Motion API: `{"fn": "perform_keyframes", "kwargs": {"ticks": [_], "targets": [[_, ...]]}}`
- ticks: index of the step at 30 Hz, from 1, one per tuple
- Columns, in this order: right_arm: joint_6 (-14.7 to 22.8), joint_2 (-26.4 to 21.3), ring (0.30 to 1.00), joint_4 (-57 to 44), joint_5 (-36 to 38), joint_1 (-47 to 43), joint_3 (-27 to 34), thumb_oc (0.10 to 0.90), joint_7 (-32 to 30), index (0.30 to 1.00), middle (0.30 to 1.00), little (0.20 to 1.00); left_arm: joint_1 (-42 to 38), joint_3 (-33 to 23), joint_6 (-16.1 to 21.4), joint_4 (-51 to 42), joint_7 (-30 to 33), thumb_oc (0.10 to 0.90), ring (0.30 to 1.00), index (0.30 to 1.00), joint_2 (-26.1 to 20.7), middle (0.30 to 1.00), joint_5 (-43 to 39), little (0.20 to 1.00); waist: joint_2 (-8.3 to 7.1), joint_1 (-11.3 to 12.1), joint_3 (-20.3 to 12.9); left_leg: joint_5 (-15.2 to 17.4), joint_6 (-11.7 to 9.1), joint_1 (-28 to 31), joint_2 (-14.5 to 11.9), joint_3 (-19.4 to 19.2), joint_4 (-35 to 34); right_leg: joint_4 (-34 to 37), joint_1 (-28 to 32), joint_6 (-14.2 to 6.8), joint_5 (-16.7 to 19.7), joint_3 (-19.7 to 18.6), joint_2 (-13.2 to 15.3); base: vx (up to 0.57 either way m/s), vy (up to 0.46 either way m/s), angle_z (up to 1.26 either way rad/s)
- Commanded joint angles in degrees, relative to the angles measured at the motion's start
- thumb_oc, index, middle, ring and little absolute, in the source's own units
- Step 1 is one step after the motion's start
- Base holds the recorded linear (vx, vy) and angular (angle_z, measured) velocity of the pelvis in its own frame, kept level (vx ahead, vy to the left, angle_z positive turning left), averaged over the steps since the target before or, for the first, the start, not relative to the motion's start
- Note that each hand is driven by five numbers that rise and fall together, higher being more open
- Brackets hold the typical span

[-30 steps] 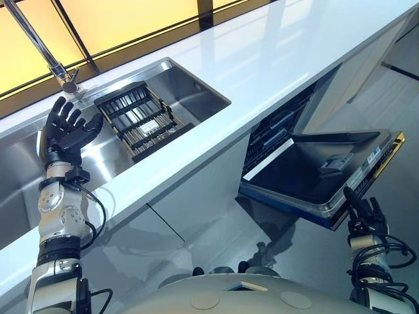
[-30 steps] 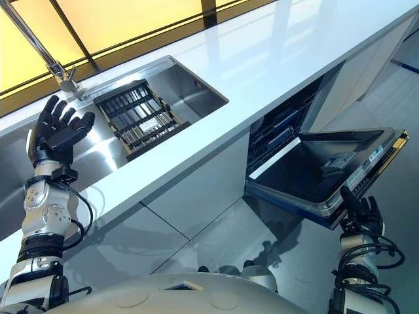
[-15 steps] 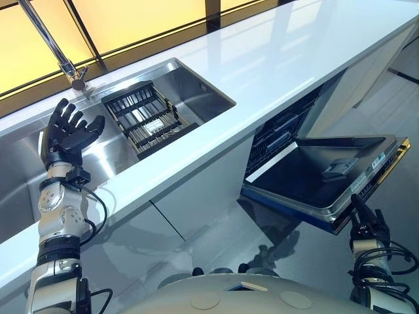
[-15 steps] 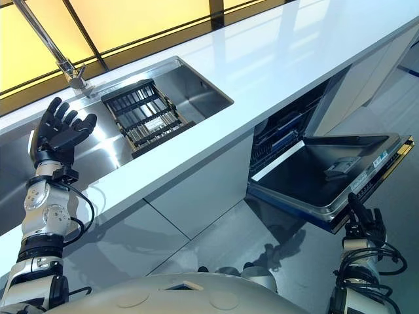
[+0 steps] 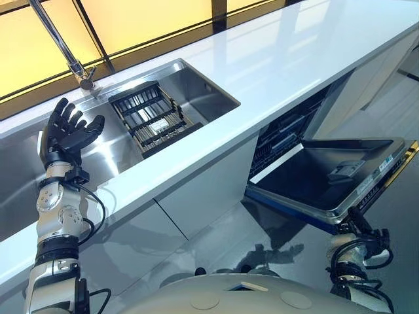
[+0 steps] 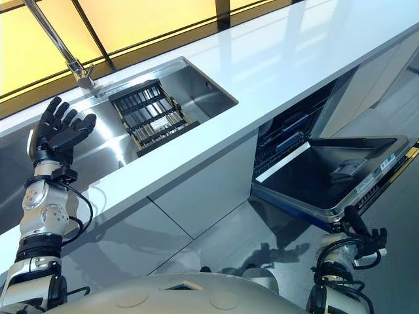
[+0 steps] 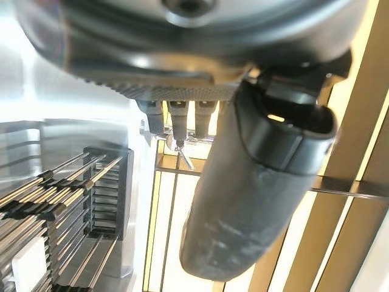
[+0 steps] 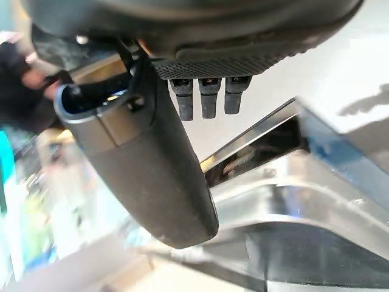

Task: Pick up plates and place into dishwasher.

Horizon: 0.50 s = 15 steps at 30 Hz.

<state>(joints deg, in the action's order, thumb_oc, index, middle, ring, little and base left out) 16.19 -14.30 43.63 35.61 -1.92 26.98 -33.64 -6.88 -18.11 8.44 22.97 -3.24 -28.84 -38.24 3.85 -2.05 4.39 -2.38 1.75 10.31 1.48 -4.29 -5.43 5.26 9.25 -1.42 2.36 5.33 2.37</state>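
Left hand (image 5: 69,133) raised over the sink (image 5: 203,88), fingers spread, holding nothing. Right hand (image 6: 360,229) just under the open dishwasher door's (image 5: 327,176) edge, fingers extended. Dish rack (image 5: 152,116) sits in sink.

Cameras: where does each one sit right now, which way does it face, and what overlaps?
Left and right eye views: head, looking down at sink, dish rack, open dishwasher door; left hand raised open, right hand below the door's edge.
Left wrist view: along the left hand, facing rack and window.
Right wrist view: along the right hand, facing the door's edge.
Shared: rack, door.
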Motion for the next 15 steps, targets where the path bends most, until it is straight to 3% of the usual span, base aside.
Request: {"fn": "perform_keyframes", "kwargs": {"ticks": [1, 3, 10, 15], "targets": [[11.4, -4.7, 0.900, -7.6, -12.1, -1.6, 2.4, 0.800, -1.7, 0.900, 0.900, 0.900, -4.6, -4.2, 6.7, -2.9, -1.7, 0.800, 0.900, 0.900, -4.4, 0.900, 0.4, 0.900, 1.62, -0.2, -4.2, 5.6, 0.9, -0.1, 1.7, 2.6, 0.4, -9.4, -3.6, -0.9, -8.5, 1.9, -2.7, -0.04, 0.037, -0.01], [12.9, -4.9, 0.900, -8.1, -12.4, -0.6, 5.0, 0.800, -2.1, 0.900, 0.900, 0.900, -3.9, -5.4, 7.3, -2.8, -1.9, 0.800, 0.900, 0.900, -3.8, 0.900, 0.9, 0.900, 1.56, -0.7, -4.3, 5.6, 0.8, -0.7, 1.8, 2.5, 0.4, -9.0, -3.9, -1.2, -8.1, 1.4, -2.7, -0.04, 0.042, -0.01], [11.7, -5.6, 0.900, -6.6, -12.1, 0.5, 8.1, 0.800, -1.2, 0.900, 0.900, 0.900, -3.5, -7.0, 8.0, -2.5, -1.4, 0.800, 0.900, 0.900, -3.2, 0.900, 1.2, 0.900, 1.23, -1.3, -4.6, 5.7, 0.6, -1.6, 1.9, 2.1, 0.4, -7.7, -4.5, -1.3, -7.5, 0.7, -2.9, -0.03, 0.031, -0.01], [7.8, -5.6, 0.900, -2.8, -11.1, 1.4, 7.4, 0.800, 1.0, 0.900, 0.900, 0.900, -3.4, -7.7, 8.9, -2.1, -1.4, 0.800, 0.900, 0.900, -3.2, 0.900, 1.0, 0.900, 0.73, -1.3, -4.8, 5.7, 0.6, -1.9, 2.1, 1.5, 0.4, -6.8, -4.8, -1.5, -6.8, 0.2, -3.0, -0.02, 0.033, -0.03]]}}
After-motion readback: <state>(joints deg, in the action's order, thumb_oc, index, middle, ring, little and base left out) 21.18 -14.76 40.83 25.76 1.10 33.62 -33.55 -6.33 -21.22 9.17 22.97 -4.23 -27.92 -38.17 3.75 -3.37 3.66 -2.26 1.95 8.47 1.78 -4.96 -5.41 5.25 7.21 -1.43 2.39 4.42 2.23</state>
